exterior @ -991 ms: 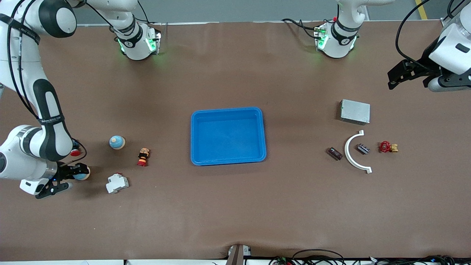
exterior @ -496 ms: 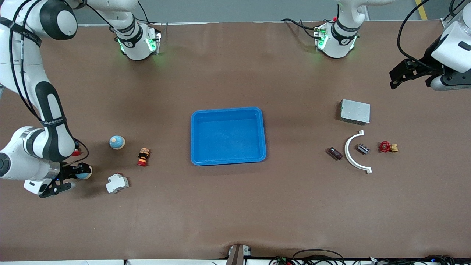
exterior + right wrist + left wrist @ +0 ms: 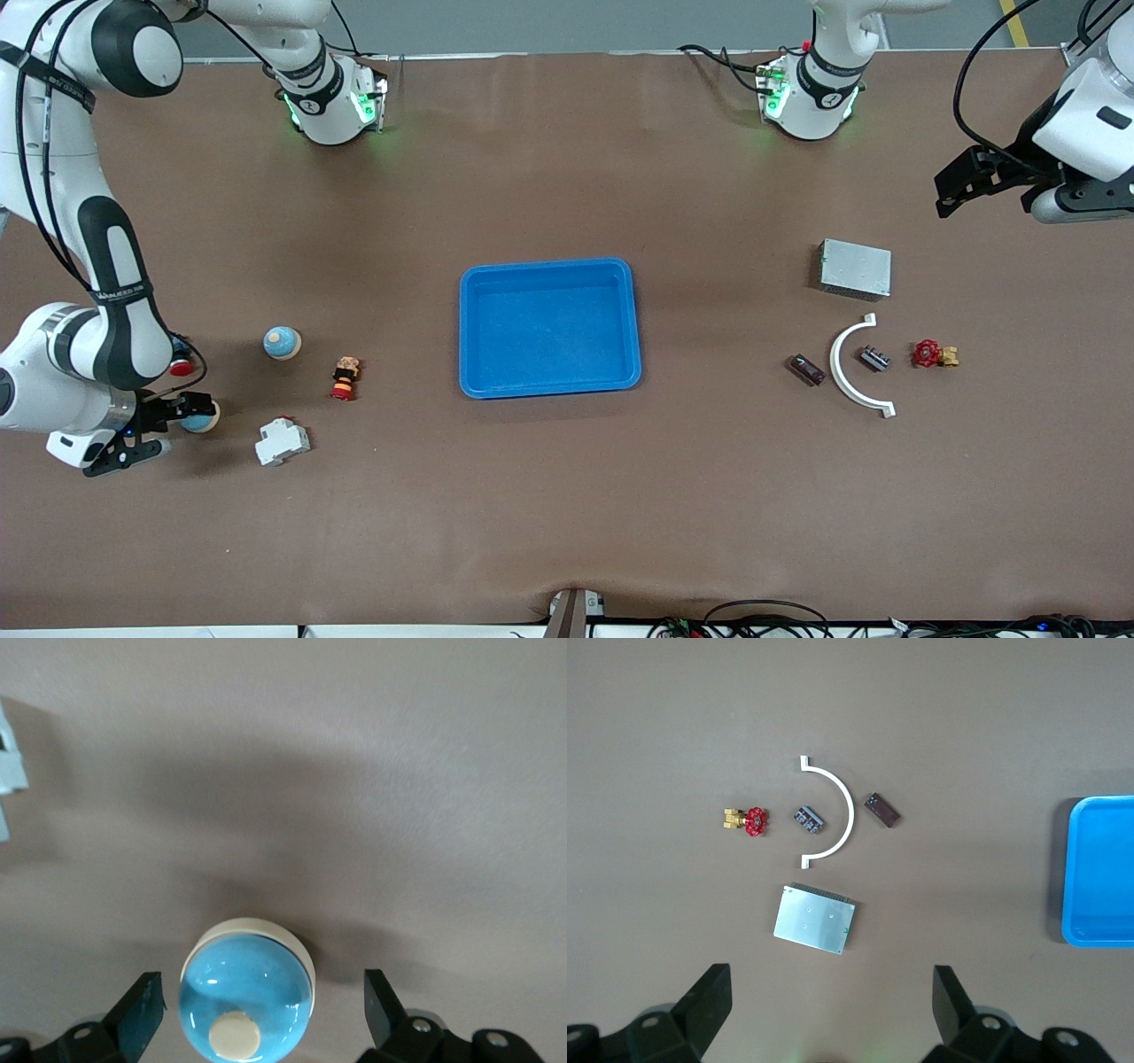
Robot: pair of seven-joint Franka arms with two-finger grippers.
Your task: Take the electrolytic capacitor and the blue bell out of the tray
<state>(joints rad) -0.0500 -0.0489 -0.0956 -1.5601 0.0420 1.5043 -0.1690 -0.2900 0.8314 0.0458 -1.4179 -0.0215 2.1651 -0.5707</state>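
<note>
Pincer on my right arm (image 3: 257, 1010) stands wide around the blue bell (image 3: 247, 981) on the table near that arm's end; glossy, rounded, slippery, so grip its sides. Capacitor (image 3: 807, 369) lies out of the tray (image 3: 549, 268); my left pincer (image 3: 833, 1005) waits wide above.

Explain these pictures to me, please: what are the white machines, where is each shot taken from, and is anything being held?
Two white robot arms stand at a brown table, each ending in a two-finger gripper. The wide picture comes from a high camera facing them; the other two come from cameras on the arms' wrists, looking down past the fingers.

The right gripper is low at its end of the table, open, with a blue bell resting on the table between its fingers, gripped by neither. The left gripper waits open in the air at its end of the table, holding nothing.

In the middle lies a blue tray with nothing in it. Toward the left arm's end lie the electrolytic capacitor, a white curved piece, a red valve and a grey metal box.
</note>
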